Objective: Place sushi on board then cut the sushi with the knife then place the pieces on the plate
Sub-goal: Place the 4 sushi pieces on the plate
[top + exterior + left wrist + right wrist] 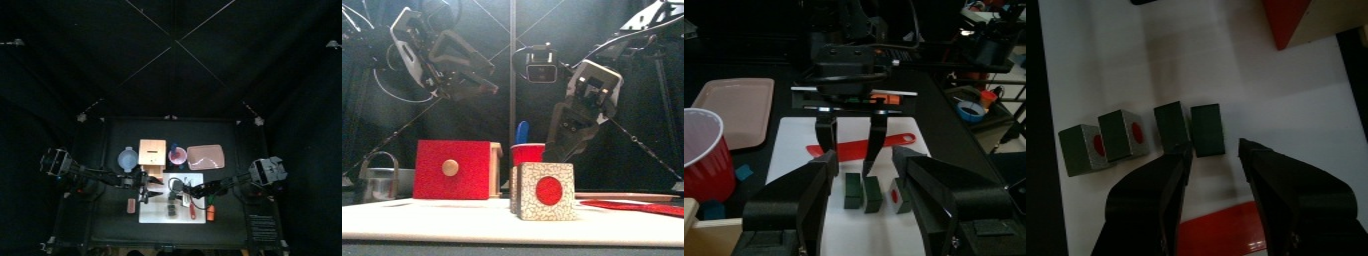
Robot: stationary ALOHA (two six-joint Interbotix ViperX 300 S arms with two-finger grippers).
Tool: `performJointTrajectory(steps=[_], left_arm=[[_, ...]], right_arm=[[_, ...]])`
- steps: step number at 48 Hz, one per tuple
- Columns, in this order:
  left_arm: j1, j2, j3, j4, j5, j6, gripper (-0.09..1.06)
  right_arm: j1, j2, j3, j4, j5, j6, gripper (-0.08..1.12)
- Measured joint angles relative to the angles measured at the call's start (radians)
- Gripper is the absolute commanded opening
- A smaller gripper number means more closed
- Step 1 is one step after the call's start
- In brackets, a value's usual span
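- Top view: puts the white cutting board (167, 214) at lower centre, with the left gripper (144, 185) and the right gripper (199, 190) both over it, close together near the middle. Places the pink tray (214, 150) just above, toward the right, apparently with nothing on it. Too small here to read the jaws or what lies on the board.
- Front view: sets one block of the sushi (545, 192) at lower centre, end-on, red core facing forward, standing on the board. Behind it, the red cup (528, 153) holding only the blue knife (523, 131). Jaws not readable from this side.
- Left wrist view: shows the left jaws spread wide at the bottom edge, gripping nothing, either side of dark green blocks (855, 190) upright on the board. Just above these, the red knife (865, 150) flat on the board, between the right gripper's parted jaws, apparently not clamped.
- Right wrist view: gives the right jaws apart and empty at the bottom edge. Across the middle, toward the left, a row of four blocks (1170, 130) with narrow gaps between some. Suggests placing still under way and cutting not yet begun. Leaves every piece to be carried to the tray.
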Motion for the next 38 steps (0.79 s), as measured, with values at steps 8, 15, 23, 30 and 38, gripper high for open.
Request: performJointTrajectory(steps=[8,15,23,30,38], left_arm=[[-0.002,0.000,0.003,-0.011,0.000,0.002,0.85],[-0.002,0.000,0.009,-0.018,0.000,0.002,0.85],[-0.002,0.000,0.012,-0.025,0.002,0.000,0.85],[-0.002,0.000,0.015,-0.023,0.000,0.000,0.85],[0.000,0.000,0.015,-0.026,0.002,0.000,0.85]], right_arm=[[-0.003,0.012,-0.005,-0.012,0.000,0.005,0.78],[-0.003,0.034,-0.008,-0.014,0.002,0.003,0.73],[-0.003,0.038,-0.008,-0.012,0.000,0.003,0.63],[-0.003,0.038,-0.009,-0.012,0.002,0.003,0.60],[-0.003,0.017,-0.009,-0.014,0.048,0.003,0.60]])
